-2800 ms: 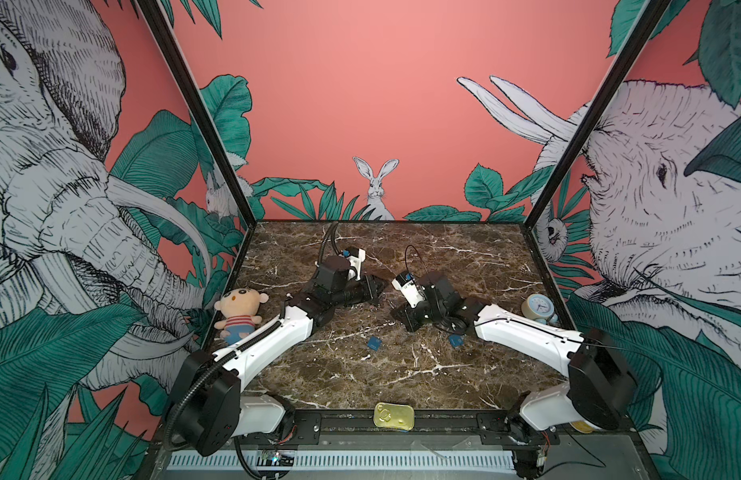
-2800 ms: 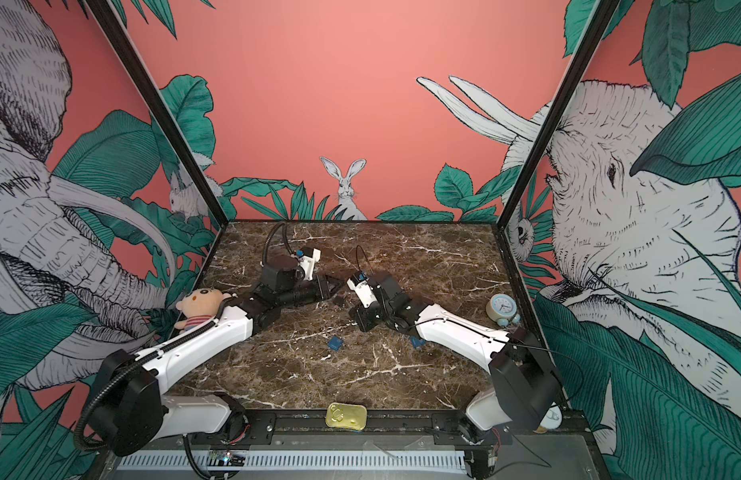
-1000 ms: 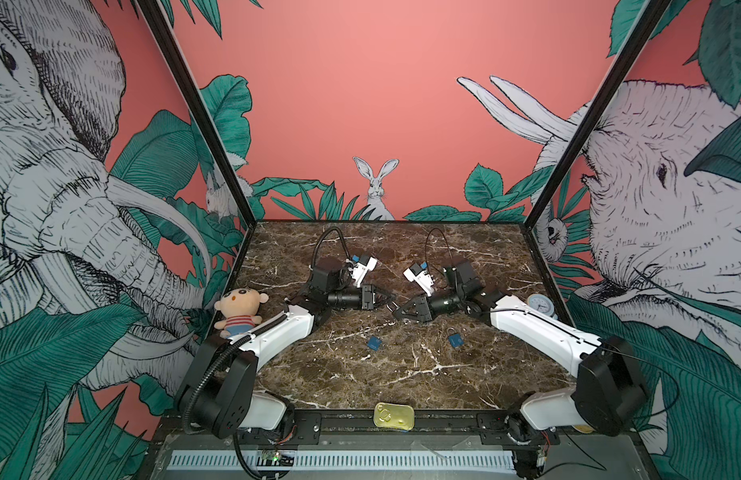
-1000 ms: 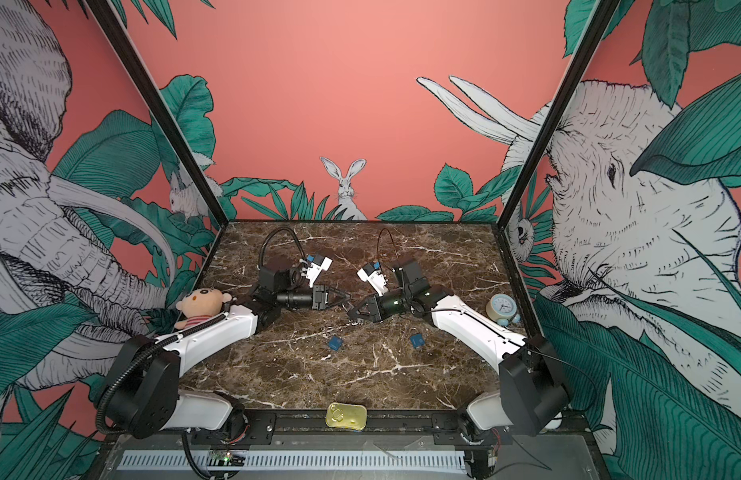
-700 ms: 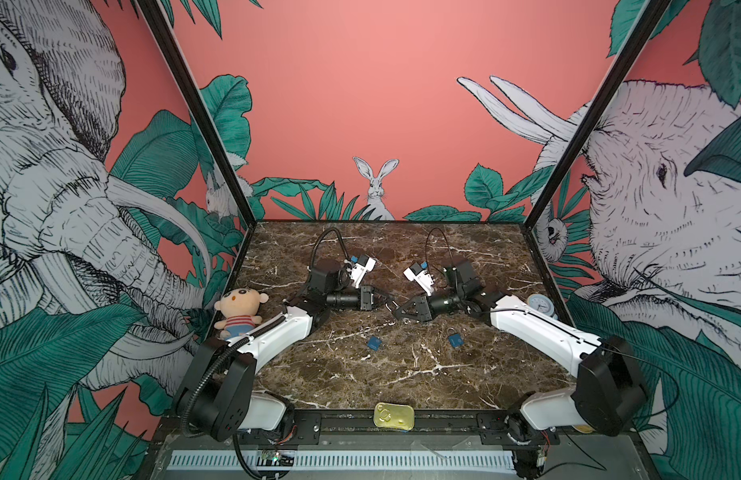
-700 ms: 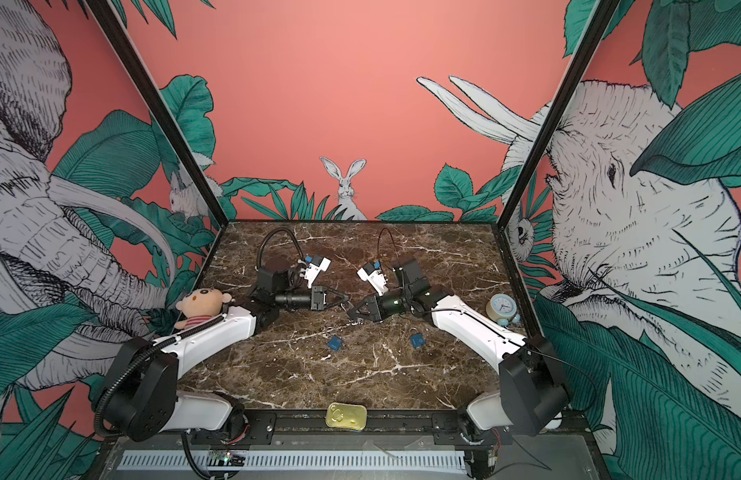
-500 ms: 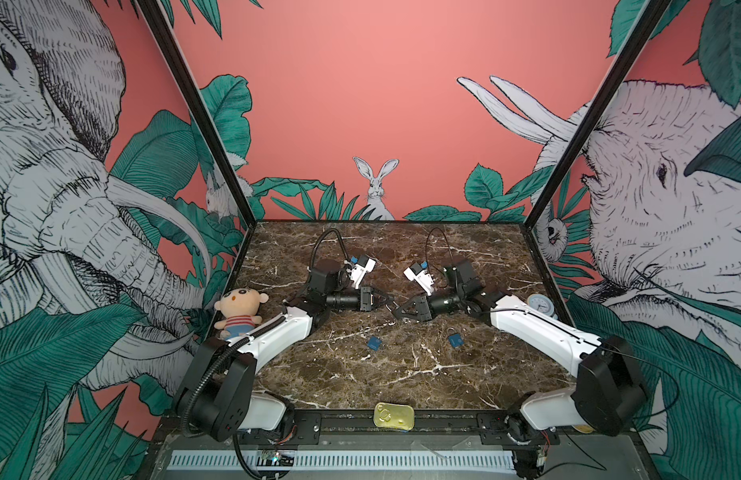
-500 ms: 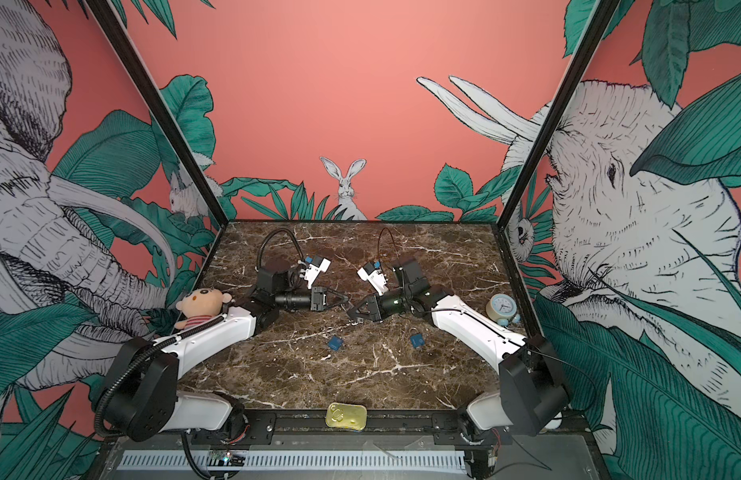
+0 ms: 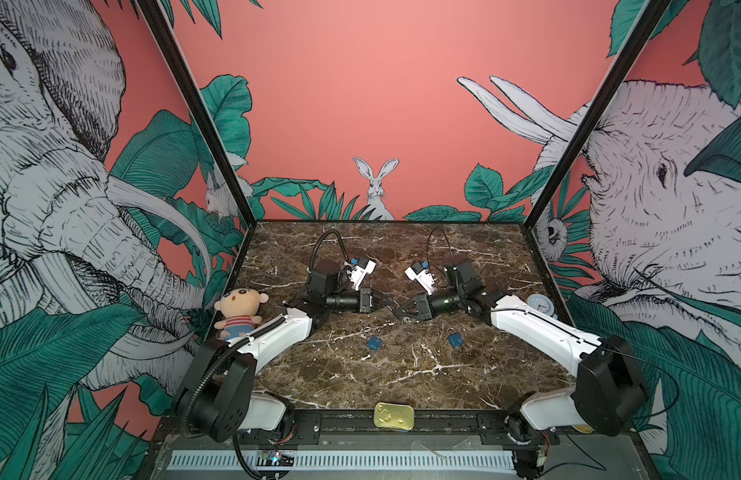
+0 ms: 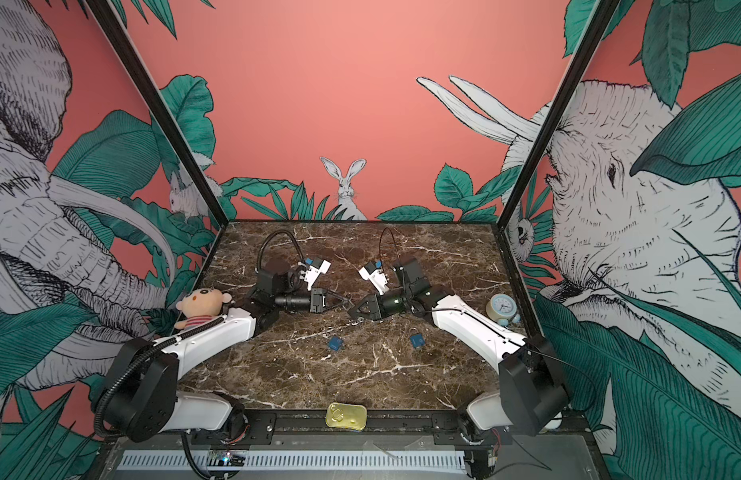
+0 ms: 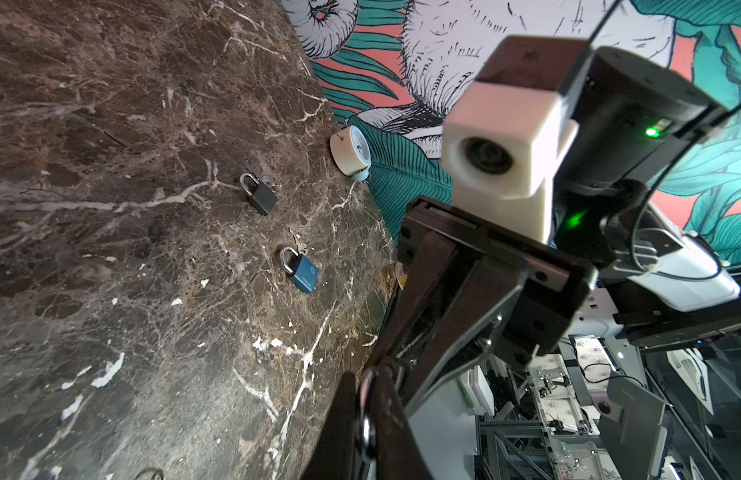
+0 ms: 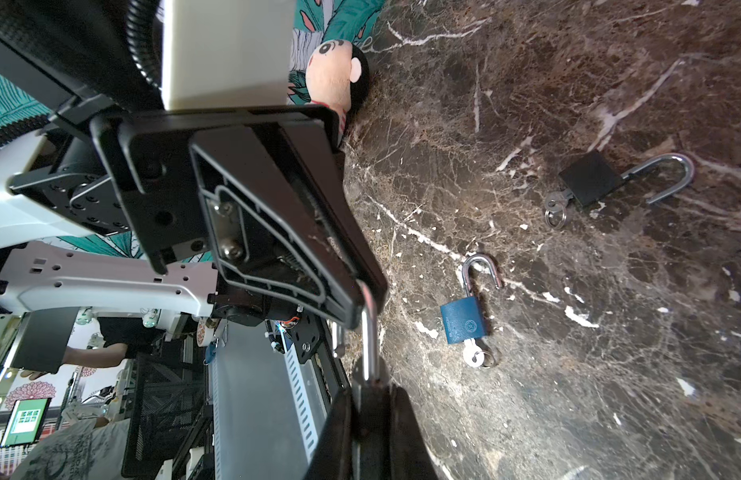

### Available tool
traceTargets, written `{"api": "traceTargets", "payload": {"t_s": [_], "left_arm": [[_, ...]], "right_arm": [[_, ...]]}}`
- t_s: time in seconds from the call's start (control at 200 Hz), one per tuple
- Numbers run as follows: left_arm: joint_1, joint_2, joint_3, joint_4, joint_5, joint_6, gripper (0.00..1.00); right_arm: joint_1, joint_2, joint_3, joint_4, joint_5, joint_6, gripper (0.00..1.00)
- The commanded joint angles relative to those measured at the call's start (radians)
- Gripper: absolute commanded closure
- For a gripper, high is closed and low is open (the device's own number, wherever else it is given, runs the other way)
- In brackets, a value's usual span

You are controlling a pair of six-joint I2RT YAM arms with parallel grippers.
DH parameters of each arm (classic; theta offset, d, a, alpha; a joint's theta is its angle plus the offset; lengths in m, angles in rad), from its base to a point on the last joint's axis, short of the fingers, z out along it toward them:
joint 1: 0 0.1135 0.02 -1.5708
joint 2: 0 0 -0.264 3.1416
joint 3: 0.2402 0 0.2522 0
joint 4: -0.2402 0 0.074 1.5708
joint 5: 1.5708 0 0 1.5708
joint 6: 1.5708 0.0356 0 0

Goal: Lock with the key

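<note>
Both grippers meet tip to tip above the middle of the marble table [image 9: 402, 374]. My right gripper [image 9: 398, 311] [image 12: 370, 395] is shut on a dark padlock, whose silver shackle [image 12: 368, 332] sticks out of the jaws. My left gripper [image 9: 390, 300] [image 11: 366, 419] is shut on the end of that shackle [image 11: 365, 428]. The held padlock's key is hidden. On the table lie a blue padlock [image 12: 463, 320] with an open shackle and a key [image 12: 474, 357] in it, and a black open padlock [image 12: 589, 178] with its key.
Another blue padlock [image 11: 301, 271] [image 9: 456, 340] and a black one [image 11: 259, 195] lie to the right. A small clock [image 9: 539, 305] stands at the right edge, a plush doll [image 9: 238, 307] at the left edge, and a yellow tin [image 9: 393, 415] on the front rail.
My left gripper's jaws have closed onto the shackle. Both arms have stayed in place over the last second; before that the right one rose and they came together.
</note>
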Motion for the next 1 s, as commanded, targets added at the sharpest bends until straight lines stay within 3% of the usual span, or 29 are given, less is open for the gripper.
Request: {"api": "traceTargets", "payload": {"t_s": [0.0, 0.675, 0.995], "left_arm": [[0.004, -0.016, -0.014, 0.007, 0.013, 0.012, 0.97], [0.005, 0.015, 0.005, 0.018, 0.017, 0.013, 1.0], [0.004, 0.041, -0.01, 0.053, 0.006, 0.024, 1.0]], "right_arm": [[-0.003, -0.013, 0.038, 0.099, -0.048, 0.032, 1.0], [-0.003, -0.079, 0.002, 0.315, -0.172, 0.229, 1.0], [-0.003, -0.087, -0.041, 0.565, -0.241, 0.432, 1.0]]}}
